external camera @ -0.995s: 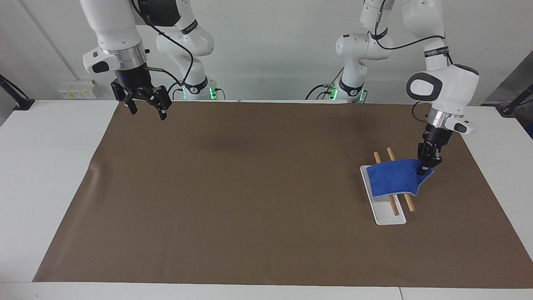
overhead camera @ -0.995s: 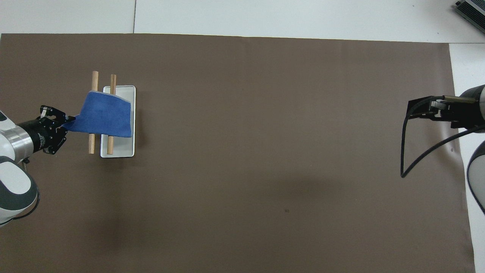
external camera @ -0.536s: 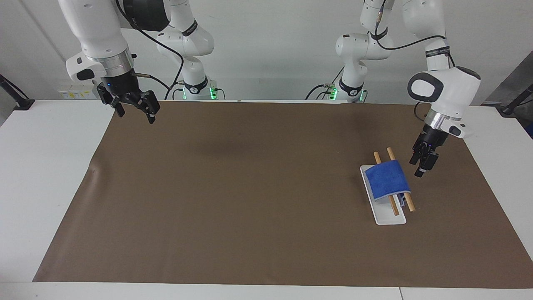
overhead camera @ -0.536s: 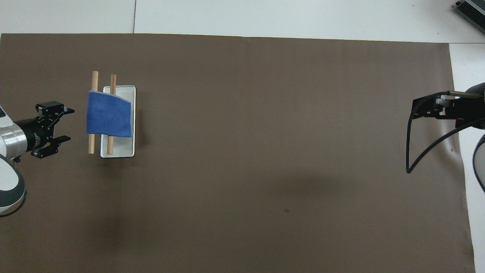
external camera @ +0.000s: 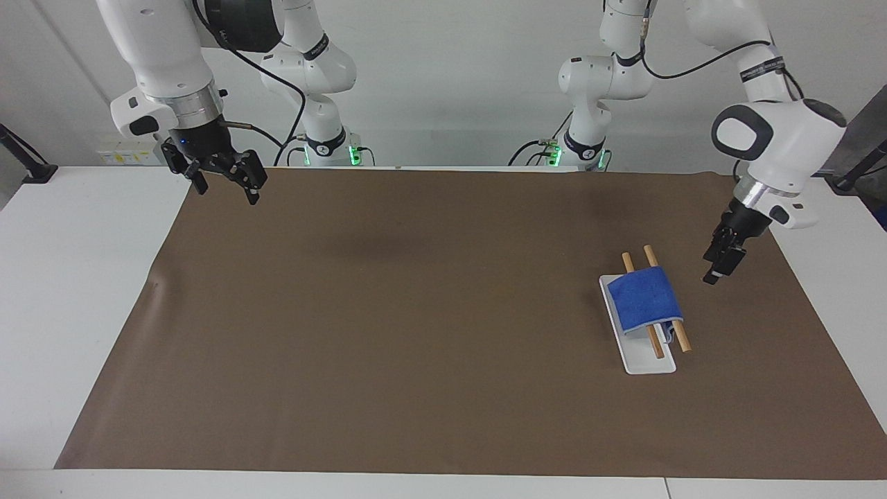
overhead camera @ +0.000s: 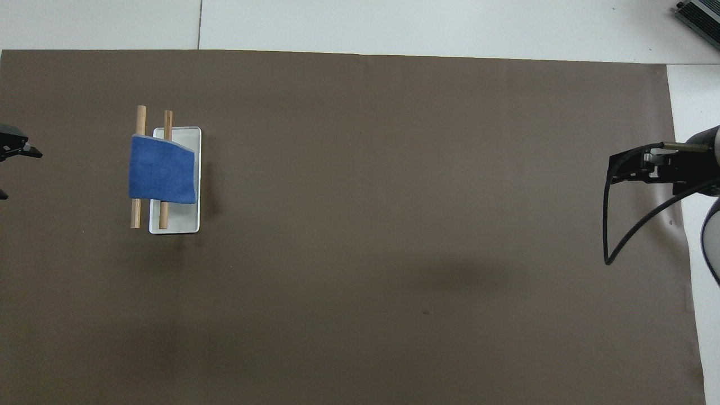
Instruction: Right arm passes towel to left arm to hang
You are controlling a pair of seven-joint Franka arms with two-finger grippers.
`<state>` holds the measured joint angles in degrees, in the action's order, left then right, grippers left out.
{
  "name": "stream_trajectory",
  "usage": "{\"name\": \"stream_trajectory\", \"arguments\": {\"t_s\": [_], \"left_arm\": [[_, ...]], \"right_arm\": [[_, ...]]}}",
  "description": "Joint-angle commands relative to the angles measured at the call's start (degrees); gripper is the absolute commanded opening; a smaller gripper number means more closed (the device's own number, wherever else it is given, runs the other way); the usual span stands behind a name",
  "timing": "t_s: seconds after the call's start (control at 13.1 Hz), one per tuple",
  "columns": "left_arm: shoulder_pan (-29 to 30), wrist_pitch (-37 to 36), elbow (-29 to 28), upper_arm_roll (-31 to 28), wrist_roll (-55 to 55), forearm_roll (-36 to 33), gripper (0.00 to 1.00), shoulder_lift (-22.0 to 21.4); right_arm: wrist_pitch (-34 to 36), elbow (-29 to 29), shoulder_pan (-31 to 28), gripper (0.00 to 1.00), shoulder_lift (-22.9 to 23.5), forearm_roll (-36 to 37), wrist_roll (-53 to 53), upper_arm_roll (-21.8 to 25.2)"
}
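Now the towel (external camera: 644, 299) is seen draped over two wooden rods (external camera: 682, 338) above a white tray (external camera: 648, 364), at the right of the facing view. Beside it, the left gripper (external camera: 721, 267) is held up over the brown mat (external camera: 416, 312), empty; its fingers are spread wide. At upper left, the right gripper (external camera: 222, 181) is held wide and empty.

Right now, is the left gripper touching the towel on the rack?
Apart. The facing view shows the left gripper up in the air beside the towel, with bare brown mat between them. The towel hangs over the two wooden rods by itself.
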<state>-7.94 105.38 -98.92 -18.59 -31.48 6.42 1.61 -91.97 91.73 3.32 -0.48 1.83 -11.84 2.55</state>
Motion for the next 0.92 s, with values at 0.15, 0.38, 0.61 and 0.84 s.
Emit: {"name": "stream_trajectory", "arguments": {"t_s": [0.15, 0.38, 0.61, 0.84], "left_arm": [[-0.14, -12.55, 9.79, 3.72, 10.70, -5.43, 0.92, 1.73], [-0.05, -17.83, 12.43, 7.68, 19.59, -7.82, 0.92, 1.38], [1.96, -18.19, 12.44, 12.24, 20.92, -7.83, 0.94, 0.41], [3.99, -17.49, 10.87, 17.79, 21.98, -7.56, 1.00, -1.60]], "right_arm": [[-0.31, 1.35, -0.51, 1.00, -1.19, -2.79, 1.55, -0.09], [-0.23, 1.17, -0.51, 1.00, -1.19, -2.79, 1.55, 0.00], [0.21, 0.99, -0.59, 1.00, -1.19, -2.88, 1.73, -0.17], [0.39, 0.91, -0.59, 1.00, -1.19, -2.88, 3.40, 0.27]]}}
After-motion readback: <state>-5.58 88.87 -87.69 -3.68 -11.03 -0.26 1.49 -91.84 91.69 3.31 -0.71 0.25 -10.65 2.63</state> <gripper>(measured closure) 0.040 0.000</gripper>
